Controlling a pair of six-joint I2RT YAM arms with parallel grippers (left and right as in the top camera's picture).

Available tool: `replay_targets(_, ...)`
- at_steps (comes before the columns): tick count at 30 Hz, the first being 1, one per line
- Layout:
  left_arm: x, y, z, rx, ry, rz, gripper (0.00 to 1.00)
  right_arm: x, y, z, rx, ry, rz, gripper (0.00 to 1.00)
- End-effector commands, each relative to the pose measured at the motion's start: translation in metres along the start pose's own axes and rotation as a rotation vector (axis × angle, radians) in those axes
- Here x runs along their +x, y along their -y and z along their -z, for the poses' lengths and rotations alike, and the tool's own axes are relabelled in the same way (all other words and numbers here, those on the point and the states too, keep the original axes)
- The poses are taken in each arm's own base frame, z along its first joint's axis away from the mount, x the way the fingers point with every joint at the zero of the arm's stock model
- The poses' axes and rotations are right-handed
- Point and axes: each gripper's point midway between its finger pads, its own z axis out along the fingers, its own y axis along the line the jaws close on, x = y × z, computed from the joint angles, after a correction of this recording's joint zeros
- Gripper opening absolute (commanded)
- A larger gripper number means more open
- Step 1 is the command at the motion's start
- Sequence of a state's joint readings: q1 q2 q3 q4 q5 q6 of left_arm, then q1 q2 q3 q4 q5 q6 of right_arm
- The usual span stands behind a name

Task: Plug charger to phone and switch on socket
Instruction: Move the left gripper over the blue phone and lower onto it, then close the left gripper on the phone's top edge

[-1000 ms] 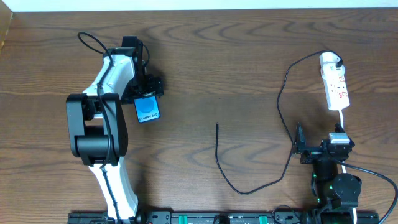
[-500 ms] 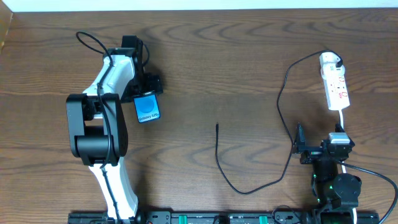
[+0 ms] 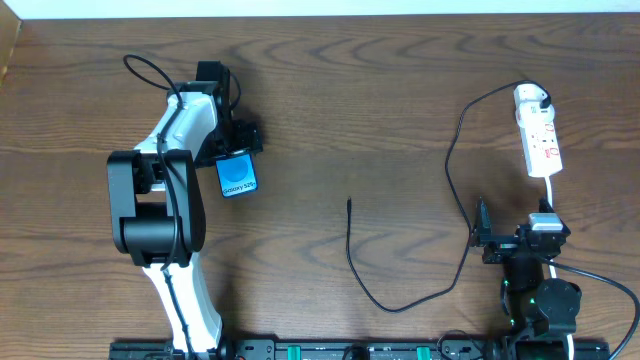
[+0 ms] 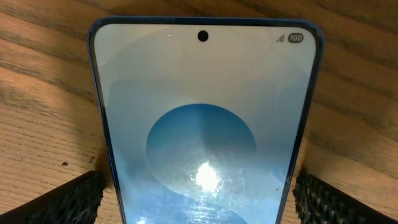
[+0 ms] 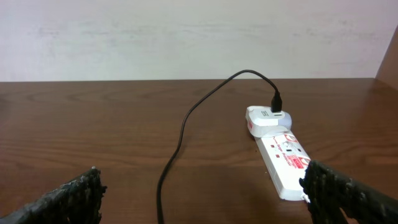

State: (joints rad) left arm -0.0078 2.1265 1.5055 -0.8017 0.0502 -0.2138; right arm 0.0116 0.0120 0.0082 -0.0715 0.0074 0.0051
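The phone (image 3: pixel 237 178) lies flat on the wooden table with its blue screen up. My left gripper (image 3: pixel 238 152) hangs over it, open, a finger on each long side of the phone (image 4: pixel 199 124) with a narrow gap at both edges. The charger cable (image 3: pixel 449 160) runs from its white plug head (image 3: pixel 530 97), seated in the far end of the socket (image 3: pixel 543 143), down in a loop to its black tip (image 3: pixel 349 203) mid-table. My right gripper (image 3: pixel 513 228) is open near the front edge, just short of the socket (image 5: pixel 283 157), with the cable (image 5: pixel 180 137) ahead of it.
The socket's white cord (image 3: pixel 551 192) runs back past my right arm. A pale wall (image 5: pixel 186 37) closes the table's far edge. Bare wood lies between the phone and the cable tip.
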Motion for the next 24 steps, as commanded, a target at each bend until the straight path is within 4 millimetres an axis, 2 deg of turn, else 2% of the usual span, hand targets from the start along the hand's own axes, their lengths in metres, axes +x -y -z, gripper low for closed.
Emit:
replay_targets(1,0.0066,-0.0039,-0.0065,-0.013,-0.022,0.012,0.98,0.0008,-0.002,0.0002,-0.008,0.0,0.014,0.99)
replay_targets(14,0.0066,-0.0039,-0.0065,-0.013,-0.022,0.012,0.99,0.0008,-0.002,0.0002,-0.008,0.0,0.014,0.99)
replay_targets(20,0.0065,-0.004,-0.0065,-0.013,-0.022,0.012,0.96,0.0007,-0.002,0.0002,-0.008,0.0,0.014,0.99)
replay_targets(24,0.0068,-0.004,-0.0064,-0.014,-0.023,0.012,0.88,0.0008,-0.002,0.0002,-0.008,0.0,0.014,0.99)
